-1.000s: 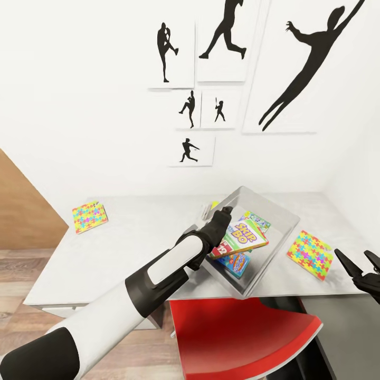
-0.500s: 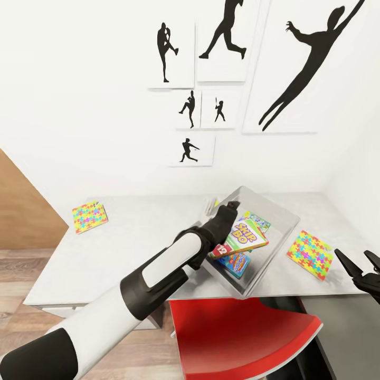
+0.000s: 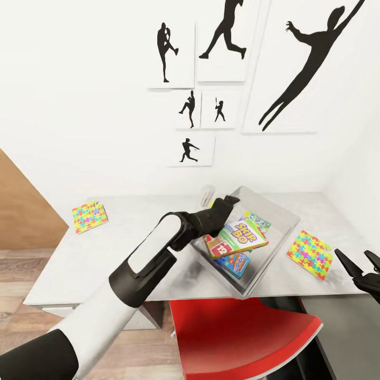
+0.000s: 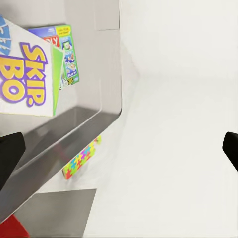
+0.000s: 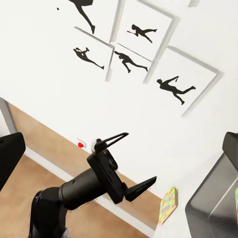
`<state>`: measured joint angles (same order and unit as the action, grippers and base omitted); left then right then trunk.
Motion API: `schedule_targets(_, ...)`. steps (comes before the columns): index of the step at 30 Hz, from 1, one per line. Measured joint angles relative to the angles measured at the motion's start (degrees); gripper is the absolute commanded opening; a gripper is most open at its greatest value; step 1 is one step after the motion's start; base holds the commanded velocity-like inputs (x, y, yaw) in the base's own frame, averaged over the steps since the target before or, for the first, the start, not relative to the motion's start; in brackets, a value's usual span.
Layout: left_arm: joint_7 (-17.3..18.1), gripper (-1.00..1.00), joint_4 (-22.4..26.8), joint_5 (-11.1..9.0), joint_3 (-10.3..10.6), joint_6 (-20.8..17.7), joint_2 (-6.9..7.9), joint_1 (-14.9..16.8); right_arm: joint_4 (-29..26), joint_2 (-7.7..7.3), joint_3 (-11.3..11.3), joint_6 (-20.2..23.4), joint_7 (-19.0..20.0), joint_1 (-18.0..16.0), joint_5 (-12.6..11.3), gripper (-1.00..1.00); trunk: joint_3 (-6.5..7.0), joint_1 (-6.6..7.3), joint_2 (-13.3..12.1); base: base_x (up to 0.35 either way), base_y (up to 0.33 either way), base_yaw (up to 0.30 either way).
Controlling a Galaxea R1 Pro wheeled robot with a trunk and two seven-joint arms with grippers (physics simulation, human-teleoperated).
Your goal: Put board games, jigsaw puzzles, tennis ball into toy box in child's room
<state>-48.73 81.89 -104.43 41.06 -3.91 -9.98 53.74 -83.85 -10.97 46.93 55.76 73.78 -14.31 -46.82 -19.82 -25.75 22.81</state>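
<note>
Our left gripper (image 3: 226,201) hangs above the far-left rim of the clear, grey-walled rectangular toy box (image 3: 274,211), its black fingers spread wide apart with nothing between them; from the right wrist camera the same left gripper (image 5: 133,159) shows as two splayed black prongs against the white wall. In the left wrist view the two finger tips sit at opposite edges of the picture, one finger (image 4: 10,154) dark at the side over the box wall (image 4: 106,64).

Our right gripper (image 3: 358,263) is low at the right edge of the head view, well apart from the box, its two black fingers parted and empty.

Inside the toy box lie board games, stacked at a tilt — the white and green Skip-Bo box (image 3: 244,235) on top, its left corner printed red, and a blue-edged box (image 3: 237,263) lowest toward us. A further green-and-white game corner (image 3: 257,219) peeks out behind the Skip-Bo box; we cannot tell whether it is part of the blue-edged one below.

The box rests on the pale grey table (image 3: 132,237). One multicoloured jigsaw puzzle square (image 3: 310,254) lies flat on the table just right of the box, near our right gripper; the other multicoloured puzzle square (image 3: 89,216) lies near the table's far-left corner, well apart from the box. A red chair (image 3: 237,338) stands tucked at the table's near edge, and black athlete silhouette prints (image 3: 221,79) hang on the white wall behind.
</note>
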Motion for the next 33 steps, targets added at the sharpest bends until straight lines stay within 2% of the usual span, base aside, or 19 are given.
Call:
schedule_targets(1, -0.02, 1.0, 0.0, -0.02, -0.06, -0.09, 0.0, 0.0, 0.0, 0.0, 0.0, 0.0, 0.0, 0.0, 0.0, 1.0, 0.0, 0.0, 0.0, 0.0, 0.0, 0.0)
schedule_targets(4, -1.45, 1.0, 0.08, 0.06, -5.78, -8.67, 0.0, -0.13, 0.0, 0.0, 0.0, -0.01, 0.0, 0.0, 0.0, 1.0, 0.0, 0.0, 0.0, 0.0, 0.0, 0.0)
schedule_targets(11, -3.73, 1.0, 0.15, 0.09, -22.48, -30.19, 0.02, -0.31, 0.0, 0.0, -0.02, -0.02, 0.0, -0.02, 0.0, 1.0, 0.0, 0.0, 0.0, 0.0, 0.0, 0.0)
schedule_targets(12, -3.98, 1.0, 0.15, 0.08, -26.98, -35.66, 0.03, -0.33, 0.0, 0.0, -0.02, -0.02, 0.0, -0.03, 0.0, 1.0, 0.0, 0.0, 0.0, 0.0, 0.0, 0.0)
schedule_targets(13, -4.07, 1.0, 0.15, -0.04, -29.28, -38.2, 0.15, -0.34, 0.0, 0.0, -0.01, -0.02, 0.0, -0.02, 0.0, 1.0, 0.0, 0.0, 0.0, 0.0, 0.0, 0.0)
schedule_targets(14, -4.07, 1.0, 0.16, -0.1, -29.36, -38.27, 0.14, -0.34, 0.0, 0.0, -0.01, -0.02, 0.0, -0.02, 0.0, 1.0, 0.0, 0.0, 0.0, 0.0, 0.0, 0.0)
schedule_targets(16, -4.22, 1.0, 0.16, -0.47, -33.0, -42.26, 1.08, -0.35, 0.0, 0.0, 0.0, -0.02, 0.0, -0.02, 0.0, 1.0, 0.0, 0.0, 0.0, 0.0, 0.0, 0.0)
schedule_targets(17, -4.34, 1.0, 0.16, -1.18, -35.51, -44.94, 2.92, -0.35, 0.0, 0.0, -0.01, -0.02, 0.0, -0.02, 0.0, 1.0, 0.0, 0.0, 0.0, 0.0, 0.0, 0.0)
schedule_targets(18, -4.38, 1.0, 0.16, -1.84, -36.63, -45.94, 4.14, -0.35, 0.0, 0.0, 0.01, -0.04, 0.0, -0.01, 0.02, 1.0, 0.0, 0.0, 0.0, 0.0, 0.0, 0.0)
schedule_targets(19, -4.38, 1.0, 0.16, -1.95, -36.67, -45.94, 4.19, -0.35, 0.0, 0.0, 0.01, -0.03, 0.0, -0.01, 0.02, 1.0, 0.0, 0.0, 0.0, 0.0, 0.0, 0.0)
schedule_targets(20, -4.41, 1.0, 0.16, -2.47, -37.39, -46.77, 5.35, -0.37, 0.0, 0.0, 0.0, -0.05, 0.0, 0.0, 0.03, 1.0, 0.0, 0.0, 0.0, 0.0, 0.0, 0.0)
schedule_targets(23, -4.45, 1.0, 0.17, -4.68, -38.88, -48.59, 8.99, -0.47, 0.0, 0.0, -0.01, -0.11, -0.02, 0.0, 0.06, 1.0, 0.0, 0.0, 0.0, 0.0, 0.0, 0.0)
schedule_targets(24, -4.47, 1.0, 0.11, -6.28, -39.63, -49.71, 11.27, -0.62, 0.01, -0.01, -0.02, -0.14, -0.03, 0.01, 0.12, 1.0, 0.0, 0.0, 0.0, 0.0, 0.0, 0.0)
schedule_targets(25, -4.45, 1.0, 0.09, -7.37, -39.91, -50.21, 12.66, -0.76, 0.01, -0.01, -0.02, -0.15, -0.04, 0.01, 0.19, 1.0, 0.0, 0.0, 0.0, 0.0, 0.0, 0.0)
schedule_targets(26, -4.45, 1.0, 0.09, -7.48, -39.92, -50.19, 12.71, -0.77, 0.01, -0.01, -0.02, -0.15, -0.04, 0.01, 0.18, 1.0, 0.0, 0.0, 0.0, 0.0, 0.0, 0.0)
schedule_targets(27, -4.43, 1.0, 0.07, -8.38, -40.13, -50.8, 14.07, -0.91, 0.01, -0.01, -0.02, -0.16, -0.05, 0.02, 0.29, 1.0, 0.0, 0.0, 0.0, 0.0, 0.0, 0.0)
schedule_targets(33, -4.4, 1.0, -0.11, -15.32, -40.72, -53.8, 23.72, -2.17, 0.01, -0.01, -0.02, -0.19, -0.04, 0.02, 1.43, 1.0, 0.0, 0.0, 0.0, 0.0, 0.0, 0.0)
